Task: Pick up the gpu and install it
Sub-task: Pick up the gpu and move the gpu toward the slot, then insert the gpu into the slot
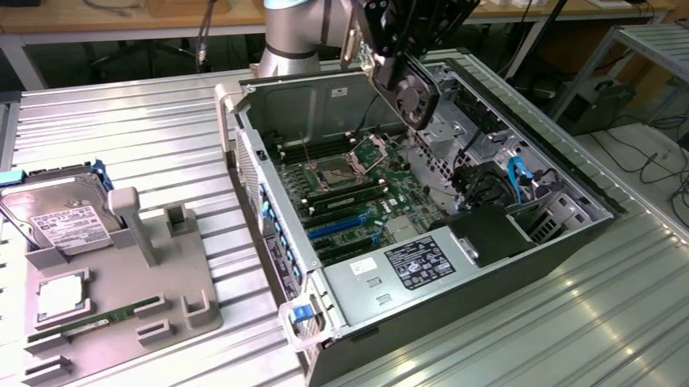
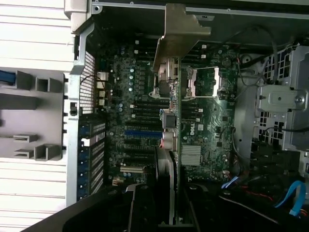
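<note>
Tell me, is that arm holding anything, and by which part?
Yes, the gripper holds the gpu by its top edge; the card hangs above the open computer case.

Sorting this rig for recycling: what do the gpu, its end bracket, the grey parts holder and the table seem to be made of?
The gpu has a black matte fan shroud, likely plastic. Its end bracket is dull silver folded sheet, apparently metal. The grey parts holder is uniformly matte, probably plastic. The table shows ribbed, shiny silver strips, seemingly aluminium.
</note>
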